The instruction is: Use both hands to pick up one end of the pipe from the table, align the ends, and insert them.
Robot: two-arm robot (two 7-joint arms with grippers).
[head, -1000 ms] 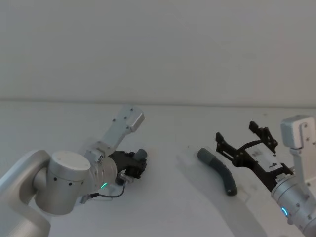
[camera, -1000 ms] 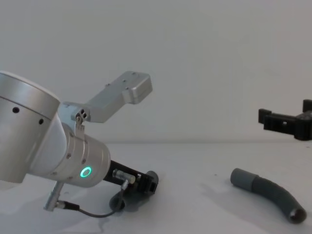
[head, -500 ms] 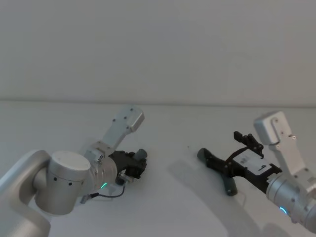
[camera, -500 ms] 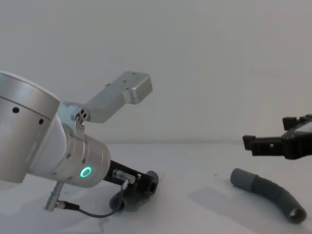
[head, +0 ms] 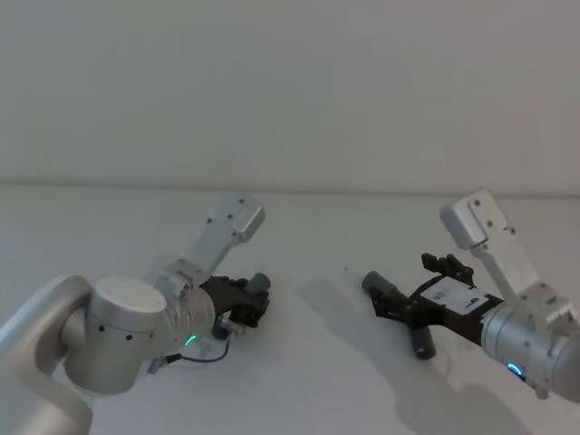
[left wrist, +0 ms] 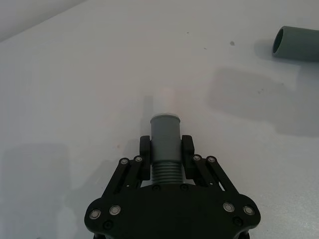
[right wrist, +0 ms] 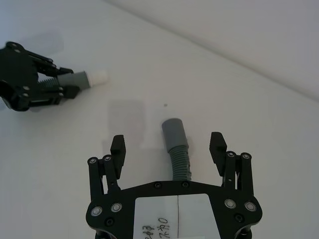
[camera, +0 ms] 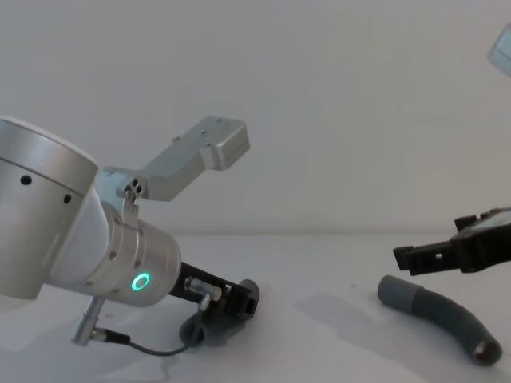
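My left hand (left wrist: pixel 166 145) holds the short pipe (left wrist: pixel 165 128); my wide-open right hand (right wrist: pixel 168 143) should drop evenly around the long pipe (right wrist: pixel 180 155).

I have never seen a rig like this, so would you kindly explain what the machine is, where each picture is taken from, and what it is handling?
It is a robot with two arms, each ending in a black two-fingered gripper. The head view looks down from the robot's head. The chest view looks across the white table from lower down. Each wrist view looks along one arm's own gripper. The work pieces are two grey curved pipe pieces meant to plug together. The left gripper is shut on the shorter piece, whose end sticks out past the fingers. The right gripper is open and poised just above the collar end of the longer piece, which lies on the table and is not gripped yet.
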